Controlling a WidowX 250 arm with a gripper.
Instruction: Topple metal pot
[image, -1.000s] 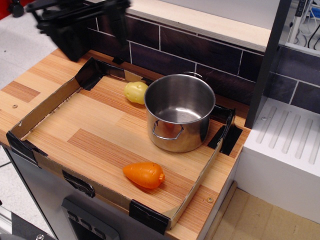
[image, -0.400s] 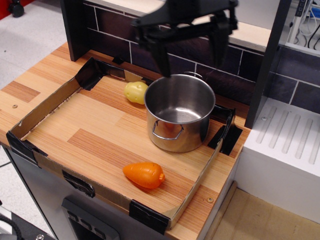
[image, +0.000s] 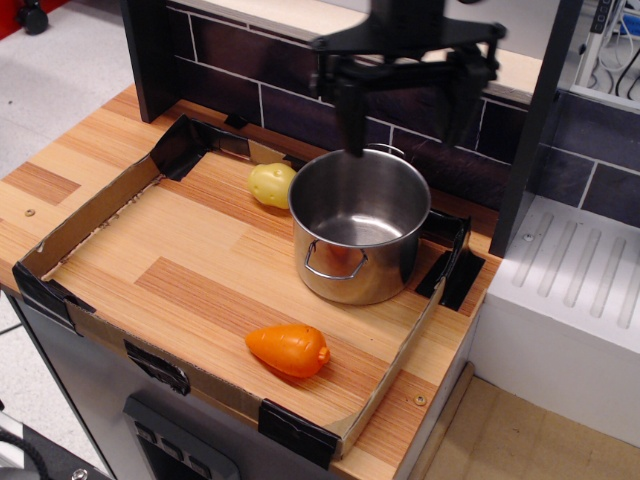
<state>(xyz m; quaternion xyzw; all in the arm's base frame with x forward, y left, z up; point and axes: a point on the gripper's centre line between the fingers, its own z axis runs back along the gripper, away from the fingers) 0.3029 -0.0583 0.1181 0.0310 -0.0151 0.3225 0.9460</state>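
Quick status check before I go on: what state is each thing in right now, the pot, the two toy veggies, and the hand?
metal pot: upright, empty, not toppled, near the tray's back right corner.
hand: open, fingers spread, above the pot's back rim; contact unclear.
toy potato: on the tray floor, close beside the pot's left side.
toy carrot: lying on its side near the front wall, apart from the pot.
cardboard tray: flat on the wooden counter.
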